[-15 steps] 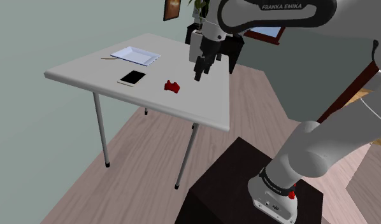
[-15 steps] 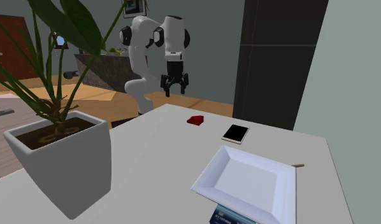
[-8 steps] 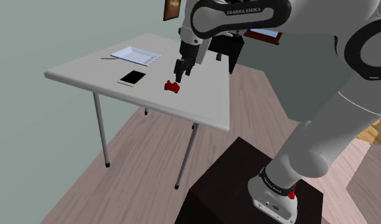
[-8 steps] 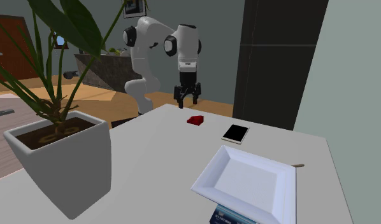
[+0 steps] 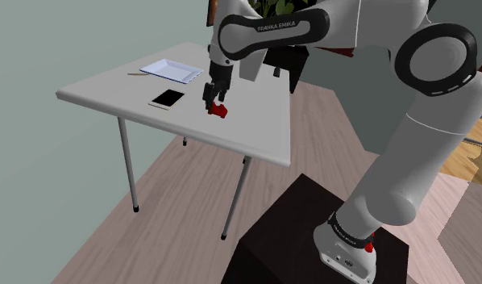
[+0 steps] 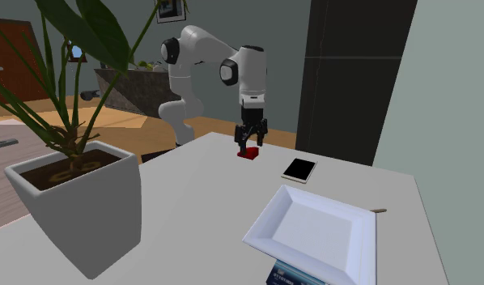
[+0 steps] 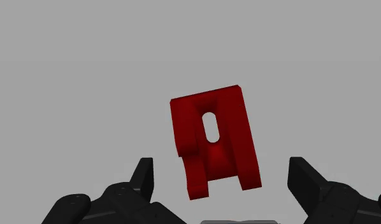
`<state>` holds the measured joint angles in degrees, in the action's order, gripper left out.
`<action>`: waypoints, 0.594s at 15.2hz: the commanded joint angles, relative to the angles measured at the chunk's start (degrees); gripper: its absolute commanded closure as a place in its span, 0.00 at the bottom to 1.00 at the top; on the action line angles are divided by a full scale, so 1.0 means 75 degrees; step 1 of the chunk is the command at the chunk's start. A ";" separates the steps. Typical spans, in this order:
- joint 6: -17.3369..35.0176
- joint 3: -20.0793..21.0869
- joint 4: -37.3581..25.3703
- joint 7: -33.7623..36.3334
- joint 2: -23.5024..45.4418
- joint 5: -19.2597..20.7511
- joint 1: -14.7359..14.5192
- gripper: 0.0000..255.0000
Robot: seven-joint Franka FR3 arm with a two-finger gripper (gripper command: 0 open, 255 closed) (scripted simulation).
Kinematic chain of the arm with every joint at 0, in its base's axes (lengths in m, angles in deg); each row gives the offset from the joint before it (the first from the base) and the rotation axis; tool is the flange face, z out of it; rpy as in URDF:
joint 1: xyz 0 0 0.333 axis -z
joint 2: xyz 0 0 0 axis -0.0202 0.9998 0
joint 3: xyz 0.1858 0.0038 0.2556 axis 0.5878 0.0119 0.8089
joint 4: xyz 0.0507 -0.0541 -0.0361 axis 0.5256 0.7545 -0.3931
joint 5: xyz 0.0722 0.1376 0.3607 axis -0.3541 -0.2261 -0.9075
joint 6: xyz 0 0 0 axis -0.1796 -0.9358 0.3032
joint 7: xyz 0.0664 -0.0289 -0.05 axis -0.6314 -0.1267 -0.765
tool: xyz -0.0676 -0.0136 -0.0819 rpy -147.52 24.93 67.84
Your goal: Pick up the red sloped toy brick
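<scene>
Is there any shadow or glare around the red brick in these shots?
Wrist view: the red brick has darker shading in its hollows, but casts no shadow on the flat grey table. Shoulder view: even light, no glare, no shadow under the gripper. Second exterior view: likewise even, no glare.

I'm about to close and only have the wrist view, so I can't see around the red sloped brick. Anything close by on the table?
Observer: A flat white-edged phone with a black screen lies apart from the red sloped toy brick, toward the shoulder view's left.
Operator: Anything further off?
Observer: A white square plate sits beyond the phone on the light grey table.
Operator: How low is the claw?
Observer: The black claw hangs just above the brick, pointing straight down.
</scene>
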<state>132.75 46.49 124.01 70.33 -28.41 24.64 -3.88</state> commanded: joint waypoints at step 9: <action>0.0418 0.0000 0.0249 0.0019 0.0164 0.0017 -0.0006 1.00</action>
<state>135.86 46.66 125.77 70.40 -27.43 24.60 -4.03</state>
